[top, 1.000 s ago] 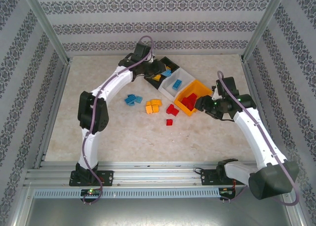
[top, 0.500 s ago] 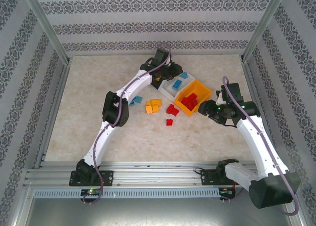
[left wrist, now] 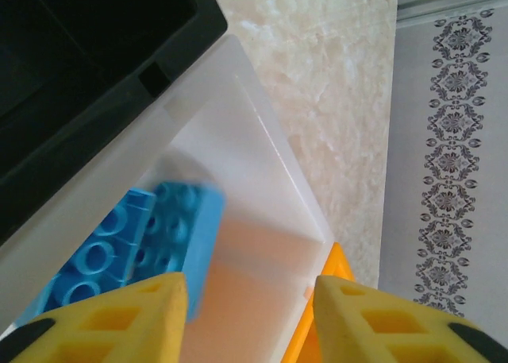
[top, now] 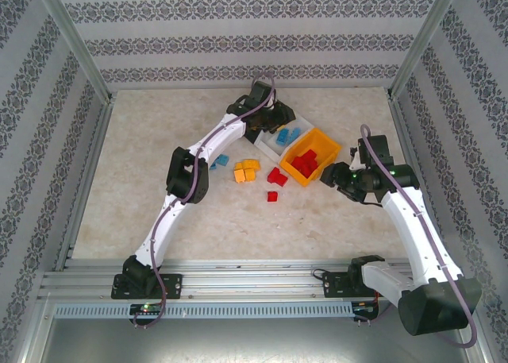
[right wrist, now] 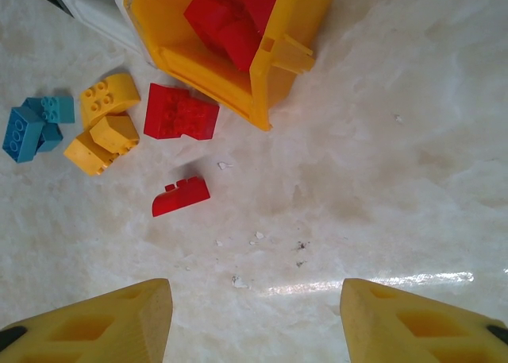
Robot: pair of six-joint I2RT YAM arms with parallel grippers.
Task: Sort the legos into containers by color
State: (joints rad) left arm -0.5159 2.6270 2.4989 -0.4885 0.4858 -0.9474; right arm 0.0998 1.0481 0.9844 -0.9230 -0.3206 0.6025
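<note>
Three loose clusters of legos (top: 246, 170) lie on the pale tabletop (right wrist: 381, 164): blue bricks (right wrist: 24, 133) farthest left, orange-yellow bricks (right wrist: 103, 125) just beside them, then a red brick (right wrist: 181, 113) just beside the outer wall of the orange-yellow bin (right wrist: 206, 69), with a smaller red piece (right wrist: 181, 196) lying apart on the near side. Behind them my left arm (top: 214, 140) reaches across toward the far side, where my left hand (left wrist: 250, 299) hangs above the white bin (left wrist: 262, 164). Its yellow fingers (left wrist: 103, 315) stand partly open and hold nothing. Seen from that wrist, the black bin (left wrist: 95, 61) sits to the left, just beside the white one. Two blue legos (left wrist: 143, 236) rest in the white bin directly under the hand, one of them blurred. To the right, a corner of the orange-yellow bin meets the white bin, and red legos (right wrist: 234, 13) are heaped inside it. Farthest right, my right hand (right wrist: 254, 299) hovers over bare tabletop on the near-right side of the orange-yellow bin, facing the loose bricks. Its fingers (right wrist: 421, 323) are well apart, with nothing between them.
</note>
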